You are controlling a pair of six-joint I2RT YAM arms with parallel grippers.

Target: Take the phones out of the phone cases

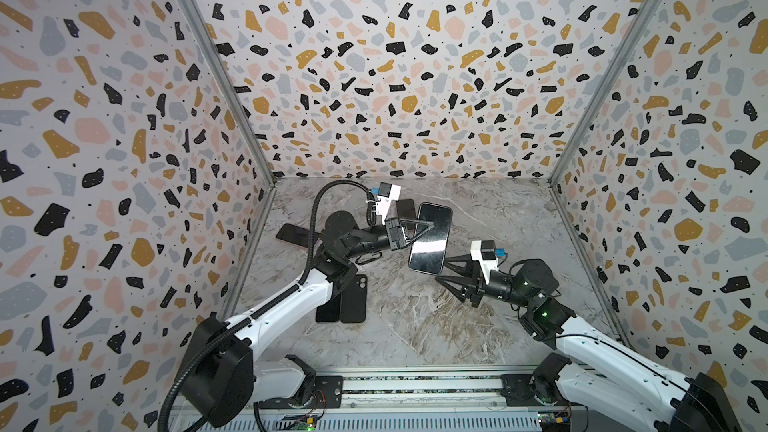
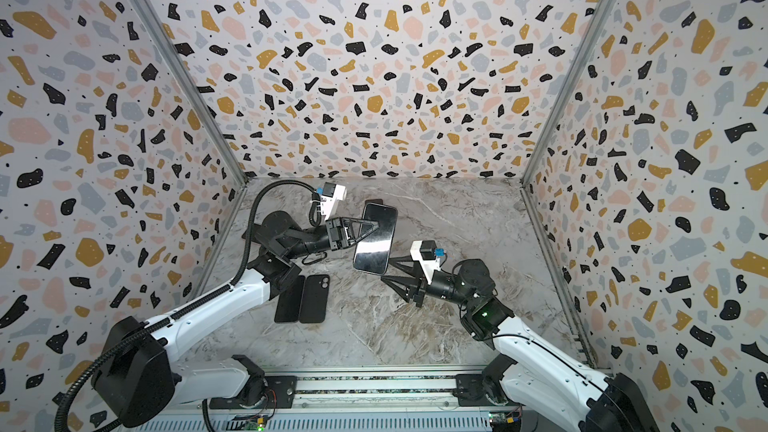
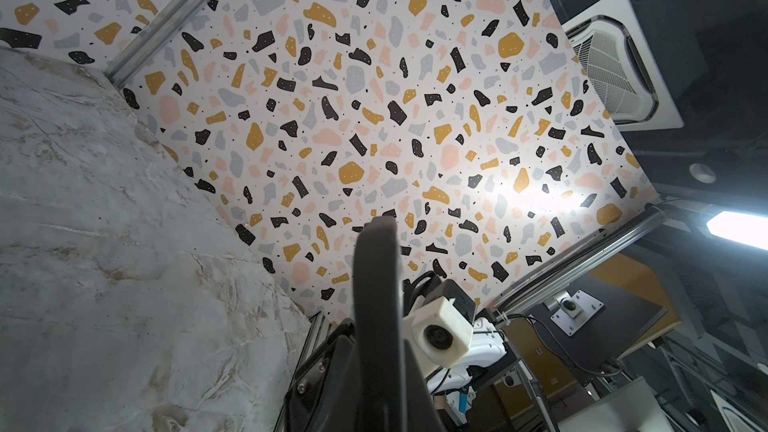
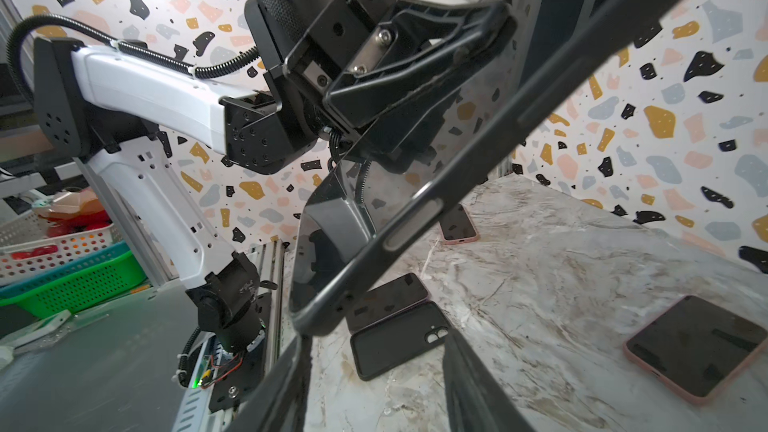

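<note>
both top views show left gripper (image 1: 430, 224) clamped on the phone (image 1: 428, 253), right gripper (image 1: 441, 270) apart.

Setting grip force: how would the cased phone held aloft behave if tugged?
Cased phone looks rigid; pinched from one side by the left gripper, it would likely pivot, not bend. Its glossy screen probably slips; matte rim grips better.

Bright even light; white glare on phone (image 1: 430, 245)
</note>
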